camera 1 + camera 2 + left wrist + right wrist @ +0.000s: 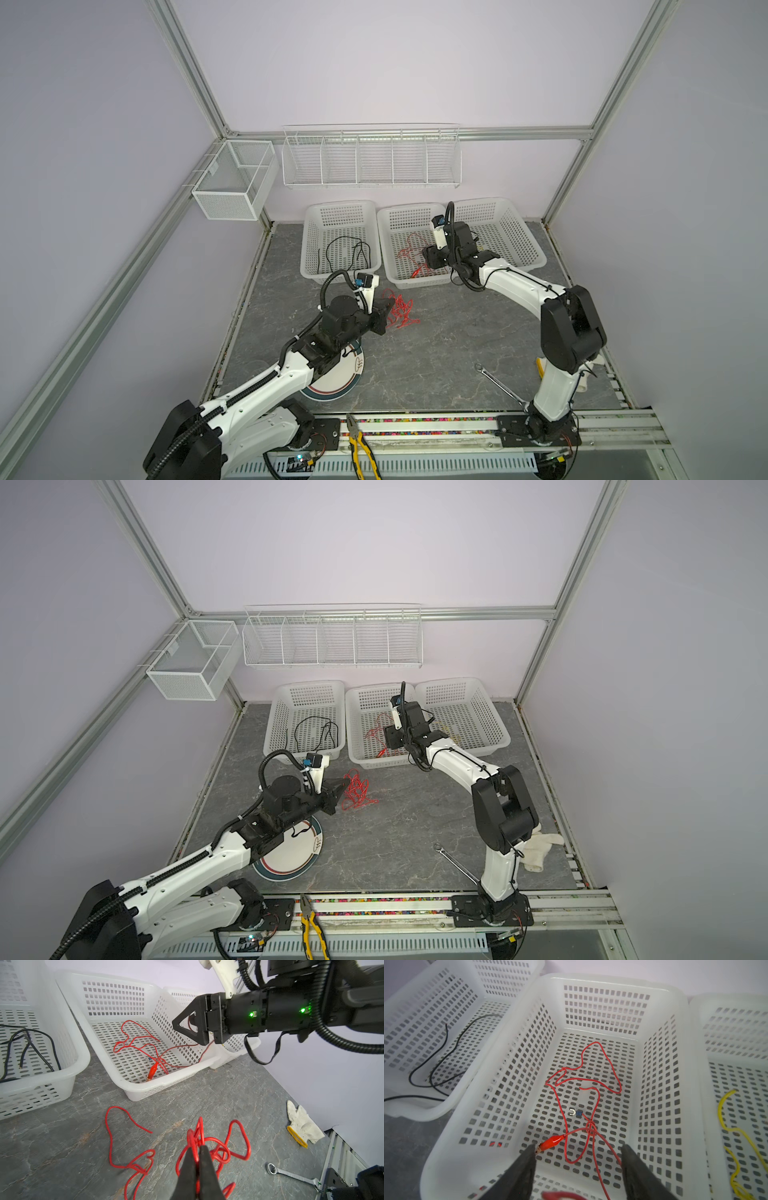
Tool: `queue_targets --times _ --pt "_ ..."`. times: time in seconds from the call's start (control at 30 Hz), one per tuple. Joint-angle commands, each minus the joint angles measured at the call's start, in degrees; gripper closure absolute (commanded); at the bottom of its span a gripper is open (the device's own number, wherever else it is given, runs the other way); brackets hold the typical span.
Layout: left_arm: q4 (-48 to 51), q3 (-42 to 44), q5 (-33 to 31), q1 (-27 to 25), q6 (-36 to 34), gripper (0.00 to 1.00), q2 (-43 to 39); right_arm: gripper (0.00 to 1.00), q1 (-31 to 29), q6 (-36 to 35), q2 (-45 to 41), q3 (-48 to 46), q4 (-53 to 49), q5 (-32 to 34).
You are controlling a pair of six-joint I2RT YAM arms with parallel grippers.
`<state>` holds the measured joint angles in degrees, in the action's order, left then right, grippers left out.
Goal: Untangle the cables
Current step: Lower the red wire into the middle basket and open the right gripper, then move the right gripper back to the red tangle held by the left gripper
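Left wrist view, tangle: the thick red cable lies in a knotted bunch on the desk, just in front of the middle basket.
Loose end: one long loop snakes off to the side, and its free tip touches nothing.
Left claw: the left claw is pressed together and pinches a strand at the top of the bunch.
How it feels: I think it is light and bendy but springy, so the loops hold their shape and hook on each other. Its smooth skin may slip out of a weak pinch.
Where to hold: my guess is one single strand near the free tip, not the fat knot, and a slow pull.
Thin red cable: it lies inside the middle basket, with a small knot, a red clip and a little fork end.
Right claw: the right claw is spread wide over that basket and pinches nothing. The red clip sits just beside one finger.
Thin cable feel: likely very light and floppy. The clip looks easiest to grab, but it may snag in the basket holes.
Black cable: it lies in the left basket.
Yellow cable: it lies in the right basket.
Around: a wrench and a glove lie well apart from the tangle.
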<state>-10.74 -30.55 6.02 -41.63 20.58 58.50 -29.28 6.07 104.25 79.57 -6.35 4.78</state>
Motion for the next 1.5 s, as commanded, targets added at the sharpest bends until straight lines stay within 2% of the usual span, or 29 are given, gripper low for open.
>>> queue_targets --times 0.0,0.33,0.57,0.8,1.07,1.33,1.47 --pt "-1.82 0.78 -0.53 0.14 0.82 1.00 -0.57 0.25 -0.02 -1.02 -5.39 -1.96 -1.51 -1.87" --pt "-1.39 0.26 -2.76 0.14 1.31 1.00 -0.81 0.21 -1.21 -3.28 -12.08 -5.15 -5.91 -10.79" --pt "1.08 -3.76 -4.07 0.16 -0.45 1.00 1.79 0.23 -2.66 -5.24 -17.12 -7.65 -8.24 -25.01" --pt "2.22 -9.01 -5.75 0.14 -1.33 1.00 6.72 0.28 -4.51 -6.26 -20.94 -10.60 -11.41 -32.37" --pt "0.02 -11.72 -5.28 0.14 -1.59 1.00 9.59 0.31 -7.03 -2.52 -20.10 -12.66 -9.05 -28.65" --pt "-3.67 -10.91 -2.80 0.15 -0.06 1.00 9.62 0.41 -7.63 1.13 -17.44 -12.45 -4.78 -28.71" --pt "-6.69 -9.80 -2.09 0.14 0.75 1.00 9.94 0.53 -8.16 2.24 -15.85 -11.72 -4.03 -29.44"
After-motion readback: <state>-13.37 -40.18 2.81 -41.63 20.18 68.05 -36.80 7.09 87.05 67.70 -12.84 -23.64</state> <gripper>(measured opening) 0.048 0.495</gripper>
